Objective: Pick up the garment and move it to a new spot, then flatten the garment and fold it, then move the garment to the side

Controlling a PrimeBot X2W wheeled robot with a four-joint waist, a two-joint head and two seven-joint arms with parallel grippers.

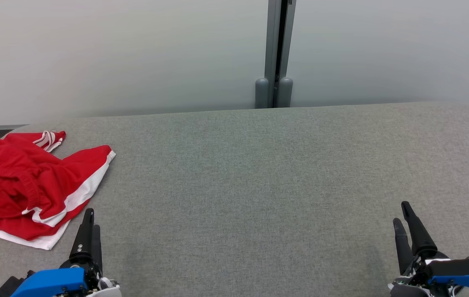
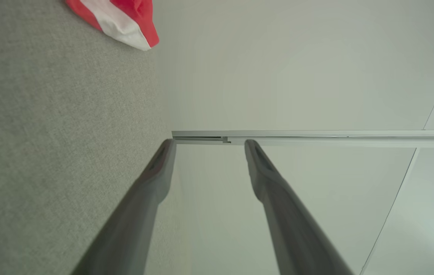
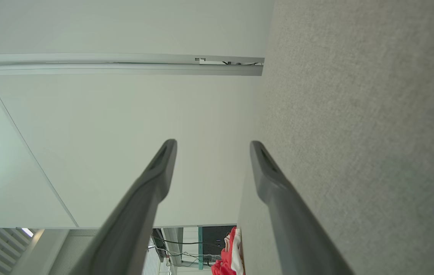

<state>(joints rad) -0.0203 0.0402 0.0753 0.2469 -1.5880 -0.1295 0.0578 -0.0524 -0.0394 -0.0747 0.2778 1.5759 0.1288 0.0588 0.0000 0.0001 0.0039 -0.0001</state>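
where it is: the garment (image 1: 20,185), looks like red sports shorts with white trim, is dumped in a heap out at 9 o'clock on the grey table (image 1: 259,185), running off the picture's edge on that side

how it lies: properly scrunched. The waistband (image 1: 28,187) is bunched up in the middle, the white side stripe (image 1: 83,192) runs down the 3 o'clock edge, and a white-striped corner pokes out at 12 o'clock

left gripper (image 1: 92,218): parked at 7 o'clock in the head view, fingers spread wide with nothing between them. The heap's near hem is just beside the tips at about 10 o'clock, not touching

right gripper (image 1: 401,212): over at 5 o'clock, well apart from the garment, fingers just as wide apart, also holding nothing

feel (my guess): thin, light, totally floppy sports fabric. No stiffness, so it'll sag from wherever it's pinched. Probably a bit slick too, so a shallow pinch may lift one layer and leave the rest behind

where to grab: I'd go for the waistband, since the elastic is thick enough to bite on and the legs hang straight from it. The stripe edge is closer, but it looks like a thinner edge to pinch

watch out: the cloth may drag on that felt-like tabletop

progress: nothing lifted yet, so this reads as step one
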